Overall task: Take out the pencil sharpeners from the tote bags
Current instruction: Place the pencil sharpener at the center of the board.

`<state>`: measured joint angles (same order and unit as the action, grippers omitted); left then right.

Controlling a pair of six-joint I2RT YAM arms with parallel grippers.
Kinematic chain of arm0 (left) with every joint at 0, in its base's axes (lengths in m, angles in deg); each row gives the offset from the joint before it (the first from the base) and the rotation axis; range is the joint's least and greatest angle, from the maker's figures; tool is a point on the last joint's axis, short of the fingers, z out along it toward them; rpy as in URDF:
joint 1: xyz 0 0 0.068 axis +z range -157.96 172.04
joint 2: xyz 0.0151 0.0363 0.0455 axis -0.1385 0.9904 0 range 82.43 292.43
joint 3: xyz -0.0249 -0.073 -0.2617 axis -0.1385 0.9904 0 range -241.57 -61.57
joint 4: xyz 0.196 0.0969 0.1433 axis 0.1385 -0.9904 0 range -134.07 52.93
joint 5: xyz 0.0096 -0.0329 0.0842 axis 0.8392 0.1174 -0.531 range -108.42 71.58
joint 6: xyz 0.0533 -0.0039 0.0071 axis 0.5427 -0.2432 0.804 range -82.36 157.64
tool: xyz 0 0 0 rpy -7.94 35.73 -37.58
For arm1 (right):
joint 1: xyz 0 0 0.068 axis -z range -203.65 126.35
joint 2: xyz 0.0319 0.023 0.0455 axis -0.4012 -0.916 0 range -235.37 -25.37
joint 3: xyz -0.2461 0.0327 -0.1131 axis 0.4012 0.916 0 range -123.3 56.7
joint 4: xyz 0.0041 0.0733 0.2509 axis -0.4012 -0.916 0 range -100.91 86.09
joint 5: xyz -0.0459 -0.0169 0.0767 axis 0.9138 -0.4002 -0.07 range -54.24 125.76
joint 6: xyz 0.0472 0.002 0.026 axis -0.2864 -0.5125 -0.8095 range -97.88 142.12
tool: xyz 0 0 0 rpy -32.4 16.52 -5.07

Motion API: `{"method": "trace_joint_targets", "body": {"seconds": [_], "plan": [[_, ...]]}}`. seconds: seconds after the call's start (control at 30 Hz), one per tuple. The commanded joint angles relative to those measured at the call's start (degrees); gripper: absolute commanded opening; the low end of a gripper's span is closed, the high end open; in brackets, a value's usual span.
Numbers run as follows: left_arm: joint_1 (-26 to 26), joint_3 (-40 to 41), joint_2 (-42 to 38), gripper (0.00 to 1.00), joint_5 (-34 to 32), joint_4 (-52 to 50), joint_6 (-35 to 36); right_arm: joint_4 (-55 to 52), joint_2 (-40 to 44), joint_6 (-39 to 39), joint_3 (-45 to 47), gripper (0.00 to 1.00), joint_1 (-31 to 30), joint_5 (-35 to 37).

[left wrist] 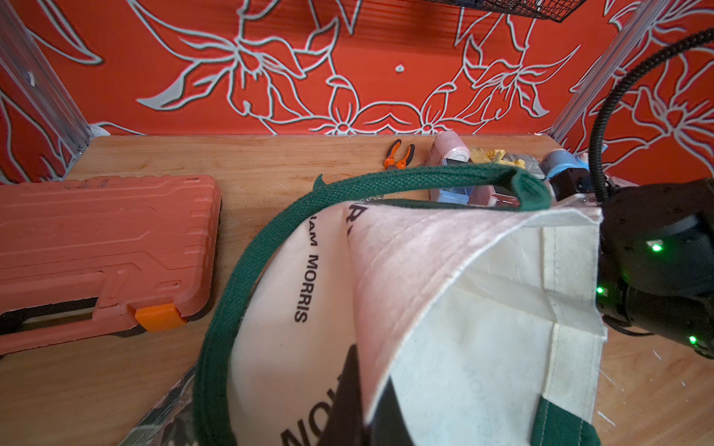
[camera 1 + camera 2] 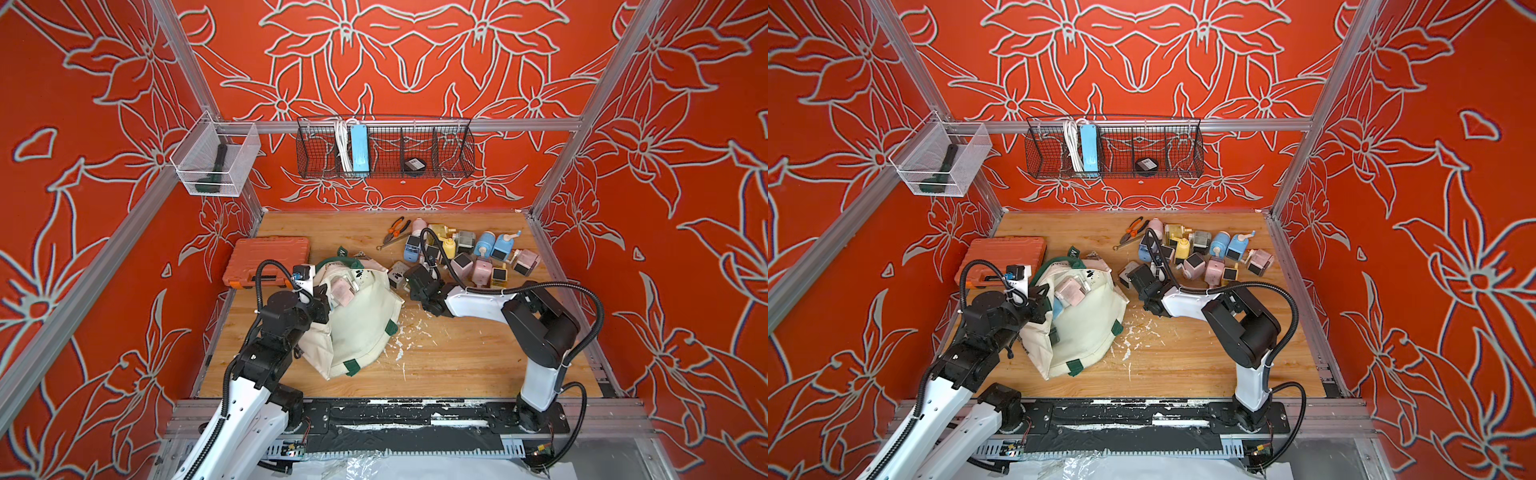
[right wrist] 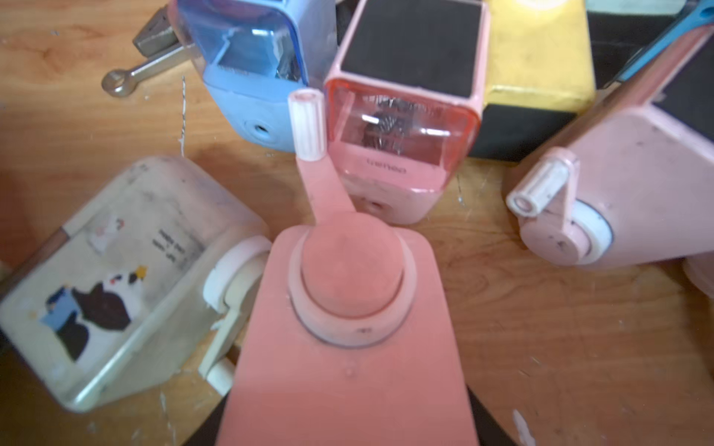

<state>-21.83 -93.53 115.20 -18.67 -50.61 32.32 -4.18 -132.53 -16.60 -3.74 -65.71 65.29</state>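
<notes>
The cream tote bag (image 2: 361, 328) (image 2: 1088, 332) with green straps lies slumped at the table's left centre, its mouth facing the back. A pink pencil sharpener (image 2: 343, 291) (image 2: 1069, 293) shows inside the mouth. My left gripper (image 2: 322, 300) (image 1: 359, 409) is shut on the bag's canvas rim (image 1: 386, 270), holding it up. My right gripper (image 2: 409, 279) (image 3: 347, 424) is shut on a pink pencil sharpener (image 3: 347, 309), low beside the pile of pencil sharpeners (image 2: 465, 253) (image 2: 1204, 253) at the back right. In both top views the held one is hidden under the gripper.
A white pencil sharpener with a panda sticker (image 3: 116, 278) lies right beside the held one. An orange tool case (image 2: 268, 259) (image 1: 104, 251) sits left of the bag. Orange-handled pliers (image 2: 397, 227) and a wrench (image 2: 392, 244) lie at the back. White flecks (image 2: 401, 345) litter the wood.
</notes>
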Motion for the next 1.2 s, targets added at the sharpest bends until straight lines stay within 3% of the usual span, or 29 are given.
{"method": "trace_joint_targets", "body": {"seconds": [0.0,0.13,0.3,0.73,1.03,1.17], "plan": [[0.33,0.33,-0.69,0.0,-0.19,2.51,0.41,-0.27,-1.81,-1.73,-2.07,0.54,0.43,1.26],[0.33,0.33,-0.75,0.0,-0.2,2.53,0.4,-1.02,-1.94,-1.99,-3.0,0.66,0.4,-0.56],[0.33,0.28,-0.59,0.0,0.08,2.56,0.4,-1.64,-1.04,-2.26,-3.02,0.74,0.4,-1.75],[0.38,0.33,-0.56,0.0,0.16,2.64,0.4,-4.63,5.5,-0.97,-2.02,0.81,0.4,-7.29],[0.27,0.41,-0.67,0.0,0.25,2.82,0.4,-7.14,20.17,3.4,5.56,0.83,0.32,-11.57],[0.32,0.33,-0.6,0.0,0.42,2.82,0.4,-5.8,28.98,10.12,10.17,0.8,0.23,-19.01]]}}
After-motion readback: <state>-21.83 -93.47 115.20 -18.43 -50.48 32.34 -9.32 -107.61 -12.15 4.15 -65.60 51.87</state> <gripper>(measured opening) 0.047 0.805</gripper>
